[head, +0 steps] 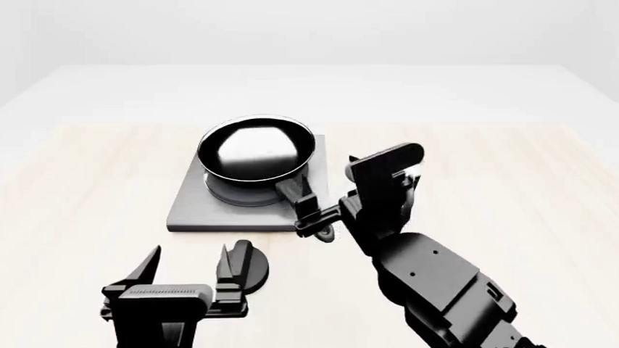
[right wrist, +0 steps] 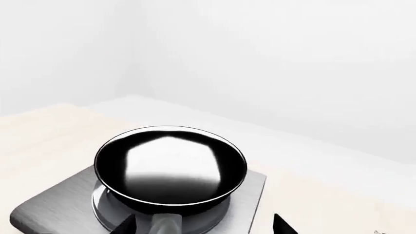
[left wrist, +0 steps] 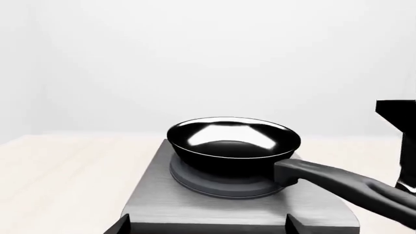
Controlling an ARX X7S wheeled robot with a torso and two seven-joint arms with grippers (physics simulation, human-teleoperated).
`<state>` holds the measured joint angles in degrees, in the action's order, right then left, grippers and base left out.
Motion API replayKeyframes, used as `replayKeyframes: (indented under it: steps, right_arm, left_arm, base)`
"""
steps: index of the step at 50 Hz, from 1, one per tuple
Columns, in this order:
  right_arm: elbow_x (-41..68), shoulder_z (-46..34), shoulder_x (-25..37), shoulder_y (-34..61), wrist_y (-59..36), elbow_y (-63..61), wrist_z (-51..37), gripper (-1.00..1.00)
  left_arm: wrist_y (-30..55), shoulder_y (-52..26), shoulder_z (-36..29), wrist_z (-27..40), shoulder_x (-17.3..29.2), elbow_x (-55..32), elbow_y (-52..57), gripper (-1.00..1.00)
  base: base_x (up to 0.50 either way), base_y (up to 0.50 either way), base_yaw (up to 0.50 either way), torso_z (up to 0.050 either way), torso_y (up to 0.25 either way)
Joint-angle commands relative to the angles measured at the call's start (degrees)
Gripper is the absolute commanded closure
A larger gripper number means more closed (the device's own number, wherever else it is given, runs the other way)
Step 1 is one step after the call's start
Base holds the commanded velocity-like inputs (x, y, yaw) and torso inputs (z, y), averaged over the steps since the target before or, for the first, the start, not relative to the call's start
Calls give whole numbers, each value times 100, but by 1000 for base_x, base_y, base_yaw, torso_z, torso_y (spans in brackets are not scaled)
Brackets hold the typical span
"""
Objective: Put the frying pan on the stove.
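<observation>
The frying pan (head: 256, 148) is glossy black and sits upright on the dark rings of the stove (head: 193, 209), a flat grey square plate. Its long handle (head: 295, 194) points toward me. My right gripper (head: 312, 217) is at the handle's end. In the right wrist view this gripper (right wrist: 204, 225) is open, its fingers wide apart, with the handle (right wrist: 165, 224) between them nearer one finger. My left gripper (head: 188, 272) is open and holds nothing, short of the stove's near edge. In the left wrist view the pan (left wrist: 234, 141) rests on the stove (left wrist: 156, 195).
A small round black knob (head: 259, 264) lies on the light wood table (head: 503, 167) right beside my left gripper's fingers. The right arm (head: 435, 283) stretches across the near right. In the left wrist view the right gripper's body (left wrist: 398, 141) shows beyond the handle.
</observation>
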<state>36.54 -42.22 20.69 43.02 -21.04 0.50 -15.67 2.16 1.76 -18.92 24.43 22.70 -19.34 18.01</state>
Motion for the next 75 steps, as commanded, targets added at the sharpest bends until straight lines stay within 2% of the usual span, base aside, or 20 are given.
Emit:
replayKeyframes:
  steps: [1,24,46,75]
  right_arm:
    - [-108,267,463,-657,288,-1221,-779,-100]
    - [-377,576,1092,-1740,745,-2641,-1713,-100]
    - [-874,668,1520,-2151,607,-3612,-2476,-100]
    - [-1053,708,1747,-2403,461,-4338,-2893,-100]
  left_arm:
    - [42,58,25,41,88,-33,222,-100]
    - [132,225,58,71,306,-147,748,-100]
    - [196,331,33,159,424,-97,1121,-100]
    - [237,459,71,271,575,-99,1559,-100]
  base:
    - [0,0,0,0,0]
    - [0,0,0,0,0]
    - [0,0,0,0,0]
    - [0,0,0,0,0]
